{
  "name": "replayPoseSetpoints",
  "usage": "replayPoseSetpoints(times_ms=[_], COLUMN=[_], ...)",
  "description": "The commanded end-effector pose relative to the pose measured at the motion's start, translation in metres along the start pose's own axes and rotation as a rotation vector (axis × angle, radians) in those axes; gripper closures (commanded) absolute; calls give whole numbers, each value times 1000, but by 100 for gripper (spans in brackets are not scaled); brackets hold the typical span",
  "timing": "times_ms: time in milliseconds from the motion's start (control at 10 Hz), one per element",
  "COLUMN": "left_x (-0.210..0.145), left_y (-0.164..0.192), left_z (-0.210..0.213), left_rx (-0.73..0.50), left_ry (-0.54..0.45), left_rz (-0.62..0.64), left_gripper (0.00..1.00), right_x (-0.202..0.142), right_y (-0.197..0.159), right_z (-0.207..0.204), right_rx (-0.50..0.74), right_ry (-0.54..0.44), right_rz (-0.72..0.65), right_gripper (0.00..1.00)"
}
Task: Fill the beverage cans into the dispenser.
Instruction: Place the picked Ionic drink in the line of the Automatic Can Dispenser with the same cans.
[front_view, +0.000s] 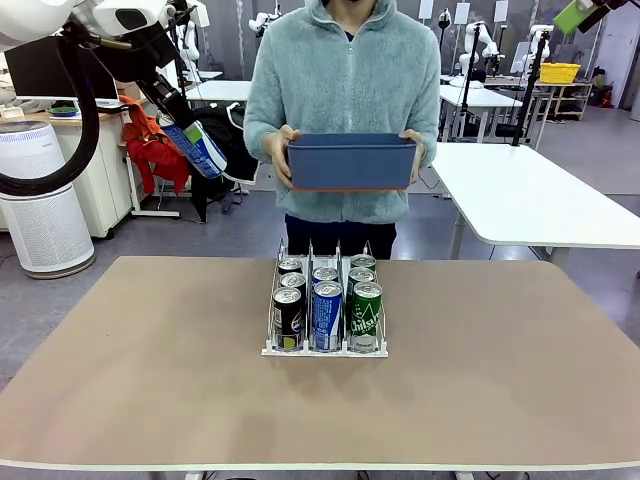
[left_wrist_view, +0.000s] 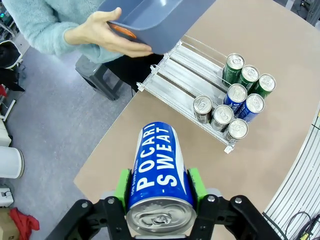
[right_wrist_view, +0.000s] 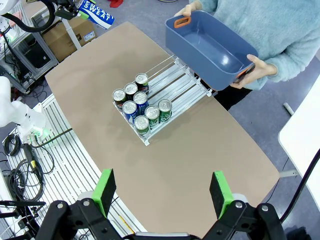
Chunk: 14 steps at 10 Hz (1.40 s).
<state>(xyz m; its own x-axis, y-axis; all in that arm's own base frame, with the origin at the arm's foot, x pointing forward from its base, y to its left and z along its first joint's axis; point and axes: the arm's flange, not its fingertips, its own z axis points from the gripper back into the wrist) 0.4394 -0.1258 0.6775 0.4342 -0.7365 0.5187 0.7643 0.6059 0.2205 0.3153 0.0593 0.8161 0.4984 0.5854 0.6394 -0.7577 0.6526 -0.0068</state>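
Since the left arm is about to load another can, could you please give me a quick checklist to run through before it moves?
1. Grip: left gripper shut on the blue can, green pads on both sides. Ok.
2. Room in the rack: eight cans sit at the robot's end; the person's end of every lane is bare. Ok.
3. Path: the person's hand holds the blue tub above the rack's far end. Not ok.
4. Right gripper: open, high above the table, away from the rack. Ok.
5. Can's tilt against the lanes: cannot tell.
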Motion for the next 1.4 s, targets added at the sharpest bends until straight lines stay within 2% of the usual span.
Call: replayPoseSetpoints(times_ms=[0, 200, 300, 500, 800, 1000, 1300], left_x=[0, 0, 0, 6, 17, 36, 55], left_y=[0, 0, 0, -7, -24, -50, -103], left_z=[2, 2, 0, -2, -3, -8, -27], left_rx=[2, 2, 0, 39, 35, 45, 3], left_ry=[-3, -3, 0, 18, 31, 113, 157], left_rz=[1, 1, 0, 27, 39, 136, 118], left_gripper=[100, 100, 43, 43, 43, 43, 43], right_x=[-3, -3, -3, -3, -3, -3, -3], right_y=[2, 2, 2, 2, 2, 2, 2], right_z=[-2, -2, -2, -2, -2, -2, -2], right_rx=[10, 10, 10, 10, 10, 10, 10], right_ry=[1, 1, 1, 1, 1, 1, 1], right_rz=[6, 6, 6, 6, 6, 6, 6], right_gripper=[0, 0, 0, 0, 0, 0, 0])
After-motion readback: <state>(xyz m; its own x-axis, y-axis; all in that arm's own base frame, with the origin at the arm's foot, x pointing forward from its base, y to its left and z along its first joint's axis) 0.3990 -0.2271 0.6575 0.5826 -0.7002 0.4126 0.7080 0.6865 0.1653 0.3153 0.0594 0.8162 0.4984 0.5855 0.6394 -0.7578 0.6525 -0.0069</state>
